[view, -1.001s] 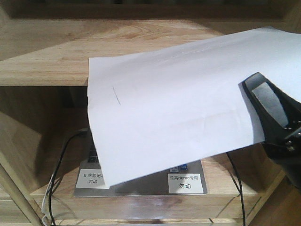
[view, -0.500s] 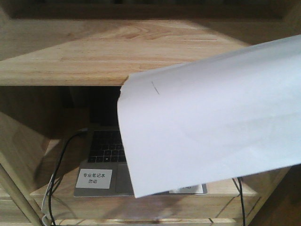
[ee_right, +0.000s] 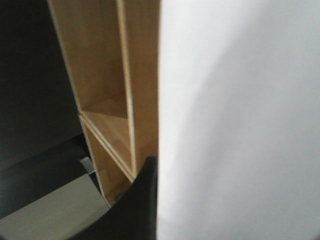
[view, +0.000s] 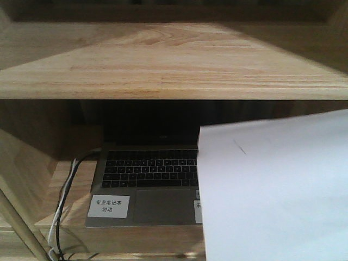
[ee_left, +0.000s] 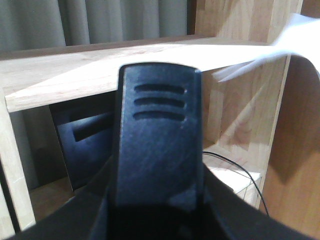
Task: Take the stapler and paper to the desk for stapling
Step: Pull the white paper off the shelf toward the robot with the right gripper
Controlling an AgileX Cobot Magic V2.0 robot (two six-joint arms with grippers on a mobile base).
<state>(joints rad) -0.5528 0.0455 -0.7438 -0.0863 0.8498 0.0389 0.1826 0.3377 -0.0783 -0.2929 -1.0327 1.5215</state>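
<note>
The paper (view: 277, 190) is held up in the air at the lower right of the front view, lower than the rounded front edge of the surface (view: 163, 65) and not lying on it. A short thin dark line is seen near the upper left corner of the sheet. The right part of an open laptop (view: 149, 168), which is placed on the shelf under the surface, is covered by the sheet, and a white label (view: 109, 206) with printed characters is stuck on the left side of the laptop. Thin cables (view: 62, 206) are hung down at the left of the laptop. In the right wrist view most of the picture is filled by the paper (ee_right: 240, 120), and only a dark part of the right tool (ee_right: 137, 200) is seen at the left edge of the sheet, so the sheet is taken as grasped by this tool, though its fingertips are hidden. A wooden shelf unit (ee_right: 100, 75) is seen behind it. In the left wrist view the black stapler at the left tool (ee_left: 157, 100) is shown very close, with three short grooves near its tip. Whether this tool is clenched or released cannot be told. A bent corner of the paper (ee_left: 295, 35) is seen at the upper right, and a grey curtain (ee_left: 100, 20) is hung behind the surface.
</note>
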